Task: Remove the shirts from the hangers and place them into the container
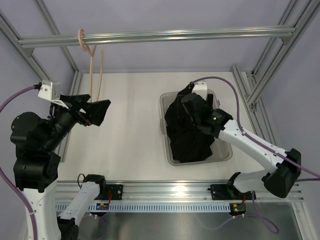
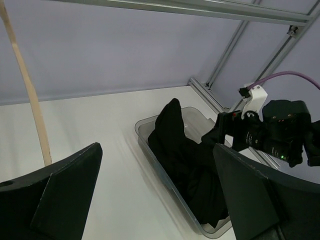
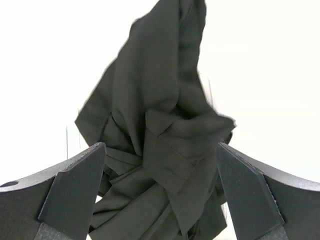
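Note:
The black shirt [image 1: 187, 135] lies bunched in the clear plastic container [image 1: 226, 154] right of centre, with one peak of cloth standing up at the far end. My right gripper [image 1: 194, 104] hovers over that end, open. In the right wrist view the shirt [image 3: 155, 85] sits between and below the spread fingers [image 3: 80, 185], and neither pad clamps it. The tan wooden hanger [image 1: 96, 65] hangs bare from the overhead bar at the left. Just below and beside it my left gripper [image 1: 92, 111] is open and holds nothing. The left wrist view shows the hanger [image 2: 30, 95], shirt [image 2: 185, 155] and container [image 2: 165, 175].
An aluminium bar [image 1: 160, 36] crosses the top of the frame, and frame posts [image 1: 260, 85] stand at the right. A rail runs along the near edge by the arm bases [image 1: 100, 192]. White tabletop [image 1: 130, 130] lies between hanger and container.

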Motion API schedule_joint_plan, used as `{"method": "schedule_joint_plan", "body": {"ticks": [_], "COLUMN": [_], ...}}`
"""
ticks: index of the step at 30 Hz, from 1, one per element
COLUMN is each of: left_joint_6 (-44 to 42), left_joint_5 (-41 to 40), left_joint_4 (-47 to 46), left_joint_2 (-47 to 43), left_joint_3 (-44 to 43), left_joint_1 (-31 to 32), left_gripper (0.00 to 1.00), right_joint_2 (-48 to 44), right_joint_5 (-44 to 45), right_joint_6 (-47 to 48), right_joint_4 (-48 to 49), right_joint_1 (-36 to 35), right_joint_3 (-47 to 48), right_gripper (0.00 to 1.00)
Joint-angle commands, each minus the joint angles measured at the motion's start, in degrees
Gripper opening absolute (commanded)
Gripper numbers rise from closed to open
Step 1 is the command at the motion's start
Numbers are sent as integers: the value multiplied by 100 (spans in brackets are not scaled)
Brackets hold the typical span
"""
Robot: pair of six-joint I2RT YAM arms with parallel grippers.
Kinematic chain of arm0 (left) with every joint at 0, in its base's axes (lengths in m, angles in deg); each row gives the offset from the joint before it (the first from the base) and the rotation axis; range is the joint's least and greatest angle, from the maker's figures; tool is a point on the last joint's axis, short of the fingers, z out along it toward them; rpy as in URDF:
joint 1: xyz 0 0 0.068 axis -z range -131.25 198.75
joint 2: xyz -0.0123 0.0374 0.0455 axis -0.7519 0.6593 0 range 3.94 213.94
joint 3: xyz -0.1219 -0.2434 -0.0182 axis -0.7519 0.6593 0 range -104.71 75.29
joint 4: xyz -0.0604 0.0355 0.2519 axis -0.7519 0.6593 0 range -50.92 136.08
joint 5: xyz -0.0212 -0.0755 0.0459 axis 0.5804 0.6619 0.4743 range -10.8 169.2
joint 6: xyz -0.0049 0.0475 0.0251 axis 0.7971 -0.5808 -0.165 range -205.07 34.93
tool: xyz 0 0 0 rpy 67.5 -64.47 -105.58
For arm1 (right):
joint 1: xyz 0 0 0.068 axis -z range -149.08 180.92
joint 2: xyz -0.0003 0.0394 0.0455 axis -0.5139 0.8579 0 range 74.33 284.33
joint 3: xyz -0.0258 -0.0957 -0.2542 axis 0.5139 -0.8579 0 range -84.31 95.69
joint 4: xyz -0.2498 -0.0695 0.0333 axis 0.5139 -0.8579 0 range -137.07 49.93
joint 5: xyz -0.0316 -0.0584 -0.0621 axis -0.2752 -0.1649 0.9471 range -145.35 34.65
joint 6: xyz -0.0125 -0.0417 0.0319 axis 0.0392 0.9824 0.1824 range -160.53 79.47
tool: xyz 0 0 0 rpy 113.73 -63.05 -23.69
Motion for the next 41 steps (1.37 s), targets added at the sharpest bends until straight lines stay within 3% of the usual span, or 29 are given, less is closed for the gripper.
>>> {"method": "schedule_joint_plan", "body": {"ticks": [1, 9, 15, 23, 34, 41], "left_joint_6": [92, 495, 321, 171, 452, 628], "left_joint_5": [651, 1618, 987, -1859, -4663, -5429], "left_joint_4": [-304, -498, -638, -1112, -2043, -2792], "left_joint_2": [-78, 186, 300, 977, 1056, 293], "left_joint_3": [89, 309, 1328, 1776, 3216, 4236], "left_joint_1": [-3, 6, 374, 2709, 4408, 4910], "left_gripper": [99, 99, 99, 99, 99, 99], "right_joint_2": [-482, -817, -1054, -1115, -1344, -1791], "right_joint_5": [293, -145, -690, -1613, -1430, -1455], "right_joint_6": [272, 194, -18, -88, -26, -246], "right_joint_4": [-109, -100, 14, 444, 665, 857], "right_joint_1": [19, 19, 19, 1, -456, -509], "right_joint_3": [195, -33, -393, -640, -1352, -1922], "right_gripper": [99, 99, 99, 99, 100, 99]}}
